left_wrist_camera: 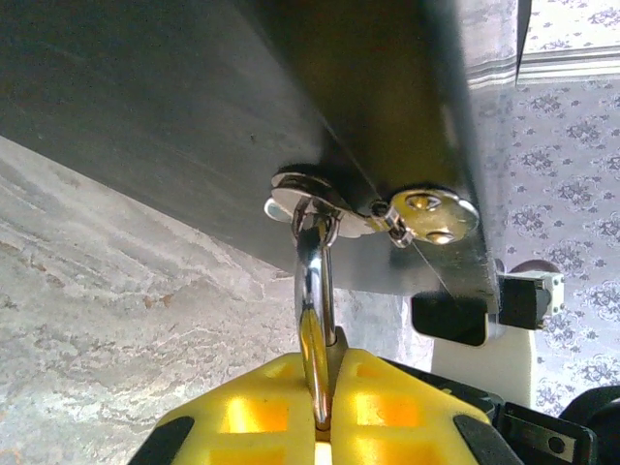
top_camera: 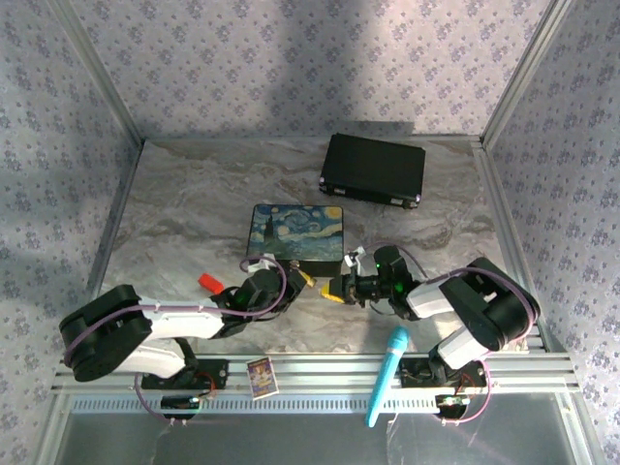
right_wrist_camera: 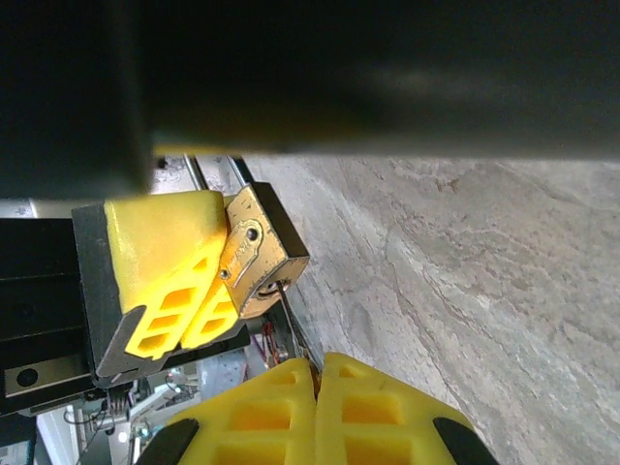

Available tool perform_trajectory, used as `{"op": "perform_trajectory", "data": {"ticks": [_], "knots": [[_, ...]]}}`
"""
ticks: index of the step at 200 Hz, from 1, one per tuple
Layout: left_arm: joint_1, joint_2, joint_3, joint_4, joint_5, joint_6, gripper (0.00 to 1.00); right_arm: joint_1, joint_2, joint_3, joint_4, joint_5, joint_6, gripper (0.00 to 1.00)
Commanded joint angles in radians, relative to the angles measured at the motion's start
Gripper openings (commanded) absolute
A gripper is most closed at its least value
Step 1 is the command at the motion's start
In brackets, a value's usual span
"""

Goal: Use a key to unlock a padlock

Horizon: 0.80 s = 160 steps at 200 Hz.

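Brass is seen near the middle of the right wrist view: the tiny, boxy padlock (right_wrist_camera: 260, 254) of brass-gold metal is pinched at its upper part by the clenched yellow fingers of the left gripper (right_wrist_camera: 218, 266), and its body juts out toward 3 o'clock of those fingers. A thin dark key (right_wrist_camera: 288, 320) runs from the padlock's lower corner toward 6 o'clock, where it is clamped between the closed yellow fingers of the right gripper (right_wrist_camera: 315, 373).

In the left wrist view a silver metal loop (left_wrist_camera: 315, 281) is gripped edge-on between the pressed-together fingers. It is carried up toward 12 o'clock to a cluster of small flat metal pieces (left_wrist_camera: 368, 208) under a dark wall; which piece is which cannot be told there.

From above, the two grippers are found tip to tip just at the 6 o'clock edge of the rectangular tin painted with a swirling blue night sky (top_camera: 297, 231), near the middle of the grey marble-patterned tabletop (top_camera: 184, 194). The padlock is too small to be made out in that view.

A flat black rectangular case (top_camera: 373, 170) is laid at 1 o'clock of the tin, close to it. A small red block (top_camera: 209, 282) is placed at 8 o'clock of the tin, just beside the left arm. A turquoise microphone-shaped object (top_camera: 387, 373) and a small picture card (top_camera: 261, 375) are rested on the aluminium rail (top_camera: 320, 368) at the 6 o'clock edge.
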Motion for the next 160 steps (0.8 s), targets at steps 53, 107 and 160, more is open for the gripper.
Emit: {"op": "perform_trajectory", "data": {"ticks": [53,107,160], "knots": [[-0.033,-0.011,0.014,0.187,0.069,0.017,0.0,-0.016,0.057,0.033,0.171,0.001,0.082,0.0],[-0.051,0.018,0.03,0.261,0.099,0.018,0.0,-0.042,0.081,0.053,0.215,-0.006,0.125,0.0],[-0.056,0.072,0.022,0.372,0.12,0.007,0.0,-0.095,0.112,0.054,0.229,-0.081,0.126,0.0]]}}
